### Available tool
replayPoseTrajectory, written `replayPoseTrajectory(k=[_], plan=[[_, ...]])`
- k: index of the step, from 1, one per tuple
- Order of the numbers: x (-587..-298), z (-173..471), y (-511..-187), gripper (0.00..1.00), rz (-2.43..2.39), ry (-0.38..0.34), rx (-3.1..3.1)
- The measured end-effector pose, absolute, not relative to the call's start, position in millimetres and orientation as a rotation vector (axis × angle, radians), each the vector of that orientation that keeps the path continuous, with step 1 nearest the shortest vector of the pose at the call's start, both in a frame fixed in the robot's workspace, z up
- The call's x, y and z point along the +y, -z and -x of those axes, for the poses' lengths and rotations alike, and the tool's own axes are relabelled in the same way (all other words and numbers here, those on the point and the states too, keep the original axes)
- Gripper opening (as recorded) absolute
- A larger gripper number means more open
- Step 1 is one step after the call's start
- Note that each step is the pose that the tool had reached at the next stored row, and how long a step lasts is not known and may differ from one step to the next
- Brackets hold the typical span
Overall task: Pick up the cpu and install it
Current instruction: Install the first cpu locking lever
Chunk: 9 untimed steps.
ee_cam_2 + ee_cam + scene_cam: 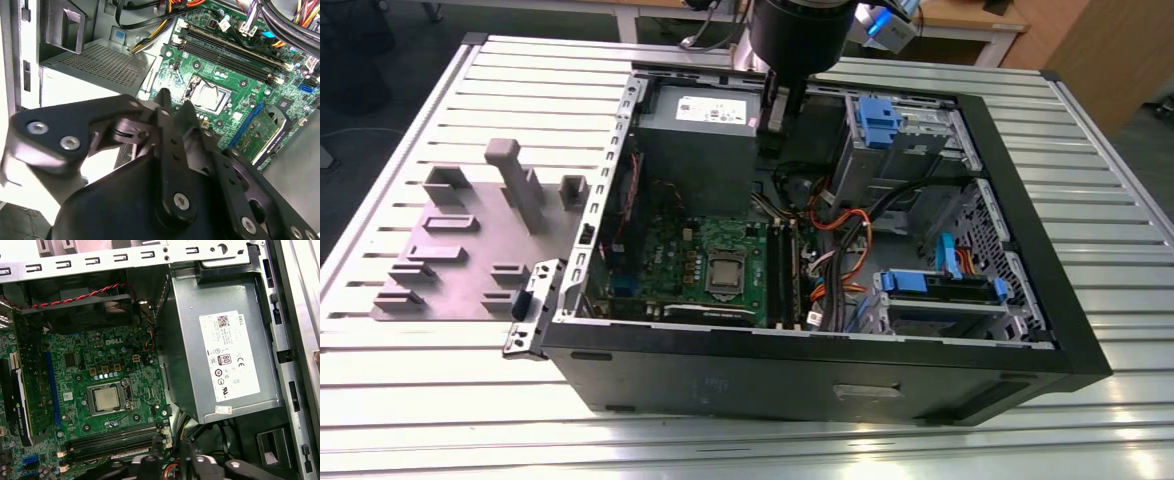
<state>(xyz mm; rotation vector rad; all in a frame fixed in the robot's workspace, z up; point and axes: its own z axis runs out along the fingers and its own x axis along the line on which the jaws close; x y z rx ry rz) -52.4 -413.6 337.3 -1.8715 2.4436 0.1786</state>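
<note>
- So the cpu is sitting in the motherboard socket, lower left of centre in the first wrist view. In the second wrist view it's upper right of centre, and in the exterior view it's the small grey square at lower centre.
- The claw hangs above the open PC case, over the edge of the power supply and well apart from the chip. In the exterior view the arm comes down at top centre.
- Its fingers look close together with nothing between them, though the angle is awkward, so take that with a pinch of salt.
- Looks like the chip is seated already, but I can't tell whether the socket frame is latched.
- The grey plastic tray sits on the slatted tabletop at the exterior view's left, beside the case.
- Doing this bit well: keep the claw square and centred over the socket, stay clear of the loose cables and RAM slots, and never press on a chip that isn't lying flat.
</note>
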Motion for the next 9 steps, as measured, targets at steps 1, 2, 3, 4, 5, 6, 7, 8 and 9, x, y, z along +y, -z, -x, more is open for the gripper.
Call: replayPoseTrajectory(k=[1,2,3,4,5,6,7,8,9], plan=[[-413.6,52.4,-337.3,0.29,1.872,-0.179,2.444],[-413.6,52.4,-337.3,0.35,1.871,-0.179,2.444],[-413.6,52.4,-337.4,0.35,1.871,-0.179,2.444],[-413.6,52.4,-337.4,0.41,1.871,-0.179,2.444],[-413.6,52.4,-337.4,0.47,1.872,-0.179,2.444],[-413.6,52.4,-337.4,0.47,1.872,-0.179,2.444],[-413.6,52.4,-337.5,0.53,1.872,-0.179,2.444],[-413.6,52.4,-337.5,0.53,1.871,-0.179,2.444],[-413.6,52.4,-337.5,0.53,1.872,-0.179,2.444]])
